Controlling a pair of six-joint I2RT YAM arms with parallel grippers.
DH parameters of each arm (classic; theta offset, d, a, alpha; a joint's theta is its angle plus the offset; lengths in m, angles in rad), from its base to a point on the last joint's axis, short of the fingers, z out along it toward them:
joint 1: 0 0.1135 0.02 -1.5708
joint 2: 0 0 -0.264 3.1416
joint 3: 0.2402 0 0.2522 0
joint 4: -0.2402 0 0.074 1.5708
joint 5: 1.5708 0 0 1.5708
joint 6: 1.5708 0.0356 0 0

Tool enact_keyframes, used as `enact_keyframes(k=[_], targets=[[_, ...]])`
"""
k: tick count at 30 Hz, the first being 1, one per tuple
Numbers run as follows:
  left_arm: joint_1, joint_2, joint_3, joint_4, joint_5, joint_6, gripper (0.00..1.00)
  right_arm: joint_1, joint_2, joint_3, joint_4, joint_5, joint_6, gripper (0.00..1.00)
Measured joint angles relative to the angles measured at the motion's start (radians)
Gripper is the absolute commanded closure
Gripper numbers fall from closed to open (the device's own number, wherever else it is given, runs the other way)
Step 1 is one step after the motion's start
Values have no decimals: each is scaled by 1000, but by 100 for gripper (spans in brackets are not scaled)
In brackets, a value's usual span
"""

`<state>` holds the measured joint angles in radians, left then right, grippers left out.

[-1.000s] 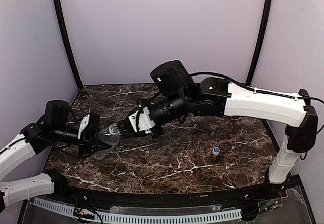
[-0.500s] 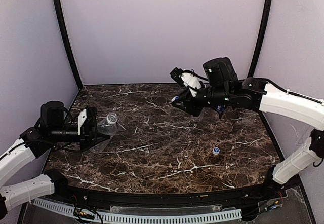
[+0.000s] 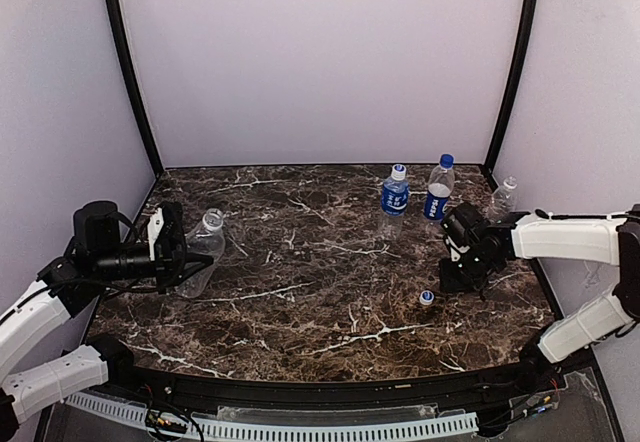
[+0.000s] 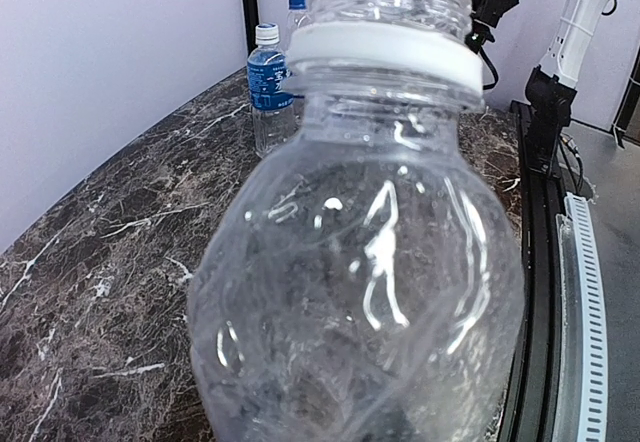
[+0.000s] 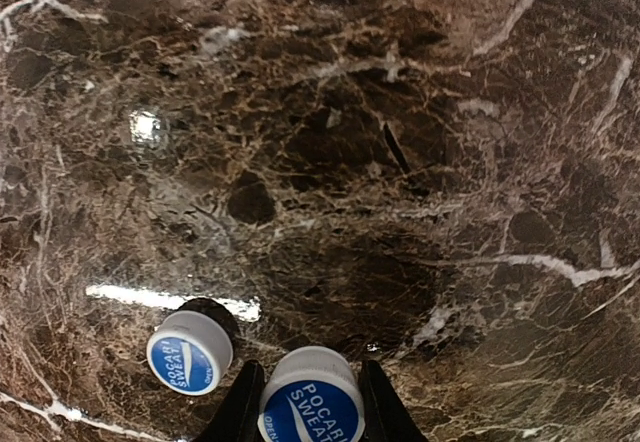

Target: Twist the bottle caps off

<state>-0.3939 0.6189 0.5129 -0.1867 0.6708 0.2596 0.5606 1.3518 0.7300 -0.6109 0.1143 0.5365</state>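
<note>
My left gripper [image 3: 178, 252] is shut on a plain clear bottle [image 3: 203, 249] at the table's left, tilted with its open neck [image 4: 388, 7] up and no cap on it. The bottle fills the left wrist view and hides the fingers. My right gripper [image 3: 456, 278] points down at the right side and is shut on a white-and-blue cap [image 5: 311, 405]. A second cap [image 5: 190, 350] lies on the table just left of it, also seen from above [image 3: 427, 298]. Two blue-labelled bottles [image 3: 395, 195] [image 3: 438, 189] stand capped at the back right. Another clear bottle [image 3: 503, 198] stands at the far right.
The dark marble table [image 3: 320, 292] is walled by pale panels with black corner posts [image 3: 130, 72]. The labelled bottles also show in the left wrist view [image 4: 268, 87], far behind the held bottle. The right arm's base [image 3: 575, 332] stands at the near right.
My right arm left the held bottle's neck, swung across to the right side and came down beside the loose cap. My left arm drew the bottle back left and tilted its neck up.
</note>
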Motion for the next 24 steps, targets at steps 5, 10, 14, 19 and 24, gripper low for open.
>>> enact_keyframes(k=[5, 10, 14, 19, 24], targets=[[9, -5, 0, 0, 1, -5, 75, -5, 21, -44, 14, -5, 68, 100], [10, -5, 0, 5, 1, -5, 75, -5, -23, -109, 29, -14, 118, 82], [10, -3, 0, 24, 1, -6, 75, -5, -30, -119, 46, -21, 135, 68], [10, 0, 0, 29, 1, -6, 75, -5, -5, -103, 62, -24, 147, 49], [10, 2, 0, 30, 1, -5, 75, -5, -6, -103, 83, -20, 152, 42]])
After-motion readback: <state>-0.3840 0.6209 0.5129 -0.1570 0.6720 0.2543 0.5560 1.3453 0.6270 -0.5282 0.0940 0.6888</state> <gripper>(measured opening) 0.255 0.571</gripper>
